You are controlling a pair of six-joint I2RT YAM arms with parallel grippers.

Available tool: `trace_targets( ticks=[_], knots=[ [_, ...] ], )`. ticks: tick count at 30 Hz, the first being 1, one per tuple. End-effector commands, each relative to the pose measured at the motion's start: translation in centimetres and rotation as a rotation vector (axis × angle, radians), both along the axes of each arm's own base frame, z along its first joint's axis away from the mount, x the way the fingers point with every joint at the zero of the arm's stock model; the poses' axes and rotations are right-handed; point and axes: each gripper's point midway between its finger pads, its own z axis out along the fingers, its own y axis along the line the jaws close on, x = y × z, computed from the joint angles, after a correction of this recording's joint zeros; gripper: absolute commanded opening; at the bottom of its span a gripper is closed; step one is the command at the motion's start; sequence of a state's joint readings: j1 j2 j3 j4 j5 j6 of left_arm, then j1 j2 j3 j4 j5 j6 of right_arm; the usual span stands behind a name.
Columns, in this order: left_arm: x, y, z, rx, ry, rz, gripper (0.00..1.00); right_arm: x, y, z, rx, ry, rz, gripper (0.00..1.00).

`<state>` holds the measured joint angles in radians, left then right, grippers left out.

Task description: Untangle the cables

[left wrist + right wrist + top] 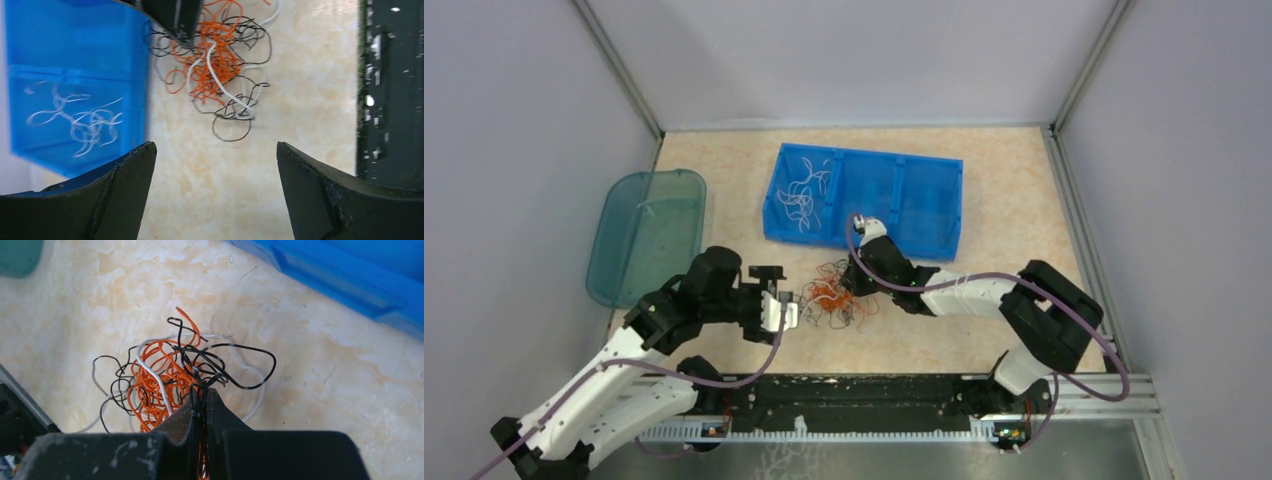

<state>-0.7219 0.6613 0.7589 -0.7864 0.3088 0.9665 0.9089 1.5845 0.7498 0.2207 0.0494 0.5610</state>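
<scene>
A tangle of thin orange, black and white cables [836, 297] lies on the table in front of the blue bin. It also shows in the left wrist view [216, 65] and the right wrist view [165, 375]. My right gripper [202, 392] is shut on black strands at the right edge of the tangle, with orange strands between its fingers lower down. In the top view my right gripper [856, 281] sits at the tangle's right side. My left gripper [214, 150] is open and empty, just short of the tangle; in the top view my left gripper [790, 312] is at its left.
A blue three-compartment bin [894, 200] stands behind the tangle; its left compartment holds several white strands [806, 190]. A teal lid-like tray [624, 260] lies at the left. A black rail [864, 395] runs along the near table edge.
</scene>
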Motion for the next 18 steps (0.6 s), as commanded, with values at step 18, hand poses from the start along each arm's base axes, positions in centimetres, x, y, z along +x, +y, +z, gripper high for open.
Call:
trace_targets(
  ticks=[18],
  knots=[
    [-1.3, -6.5, -6.1, -0.042, 0.574, 0.045, 0.9, -0.8, -2.7, 1.9, 0.167, -0.016, -0.321, 0.0]
  ],
)
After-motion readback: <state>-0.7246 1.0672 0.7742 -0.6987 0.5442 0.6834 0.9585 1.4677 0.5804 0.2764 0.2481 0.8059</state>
